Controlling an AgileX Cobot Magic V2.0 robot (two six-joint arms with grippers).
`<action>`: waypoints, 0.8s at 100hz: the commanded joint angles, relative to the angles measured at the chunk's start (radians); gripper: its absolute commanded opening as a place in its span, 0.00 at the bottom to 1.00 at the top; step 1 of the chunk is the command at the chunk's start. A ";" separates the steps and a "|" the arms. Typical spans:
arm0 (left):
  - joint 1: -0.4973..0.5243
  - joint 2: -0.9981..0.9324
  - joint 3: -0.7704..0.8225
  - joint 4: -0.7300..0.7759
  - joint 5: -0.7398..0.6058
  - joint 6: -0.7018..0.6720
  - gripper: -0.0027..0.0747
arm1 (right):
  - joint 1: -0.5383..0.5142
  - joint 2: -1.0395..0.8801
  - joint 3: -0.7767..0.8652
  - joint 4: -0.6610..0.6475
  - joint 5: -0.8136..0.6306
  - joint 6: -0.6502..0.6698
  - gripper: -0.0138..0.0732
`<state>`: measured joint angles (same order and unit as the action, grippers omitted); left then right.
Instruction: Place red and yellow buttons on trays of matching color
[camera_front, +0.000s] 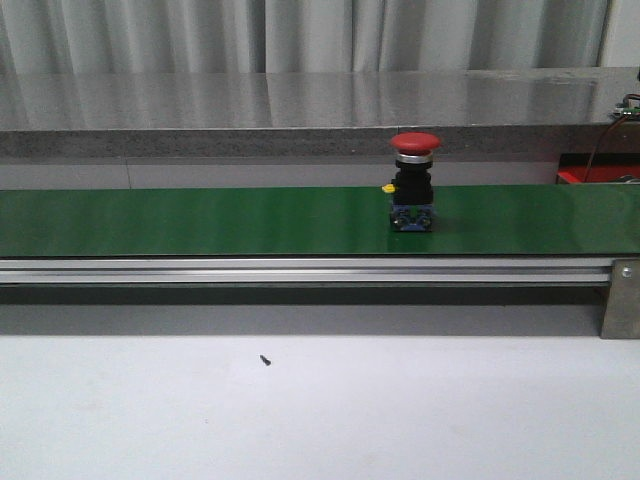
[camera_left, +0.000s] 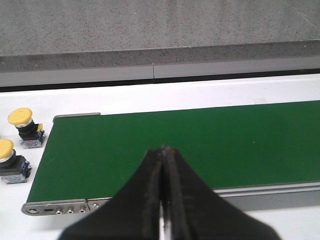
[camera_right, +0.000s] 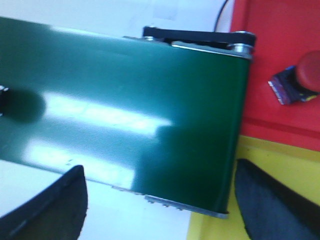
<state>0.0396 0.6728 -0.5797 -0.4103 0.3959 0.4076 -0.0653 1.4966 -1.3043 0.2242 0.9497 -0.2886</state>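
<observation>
**Red button rides the green belt while both grippers stay empty**

We take the green conveyor belt (camera_front: 200, 220) as our landmark. In the front view, a red button (camera_front: 413, 182) stands upright on the belt, right of its middle, its red mushroom cap on top of a black body and a blue base touching the belt surface. A small yellow tab shows on the side of the body. Behind the belt runs a grey stone-like ledge (camera_front: 300, 110), and in front of it lies a pale table (camera_front: 320, 410) with a tiny dark speck (camera_front: 265, 360) on it.

From the left wrist view, our left gripper (camera_left: 164, 150) hangs above the belt's near edge, close to the belt's end, with its two dark fingers pressed together and nothing between them. Just beyond that end of the belt, two yellow buttons (camera_left: 25, 127) (camera_left: 10, 161) stand upright on the white surface, near each other and apart from the belt.

From the right wrist view, our right gripper (camera_right: 160, 200) hovers over the other end of the belt with its fingers (camera_right: 55, 207) spread wide and holding nothing. Just past that end we see a red tray (camera_right: 280, 40), and a second red button (camera_right: 297, 82) stands upright on it. A yellow tray (camera_right: 280, 165) sits beside the red tray, touching its edge, also right at the belt's end.
</observation>
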 joint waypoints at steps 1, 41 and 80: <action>-0.005 -0.003 -0.027 -0.020 -0.075 0.000 0.01 | 0.061 -0.043 -0.019 0.017 -0.010 -0.014 0.85; -0.005 -0.003 -0.027 -0.020 -0.073 0.000 0.01 | 0.280 0.030 -0.021 0.012 -0.122 -0.014 0.85; -0.005 -0.003 -0.027 -0.020 -0.073 0.000 0.01 | 0.301 0.160 -0.086 0.013 -0.156 -0.014 0.84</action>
<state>0.0396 0.6728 -0.5797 -0.4103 0.3959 0.4076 0.2363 1.6781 -1.3437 0.2242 0.8414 -0.2944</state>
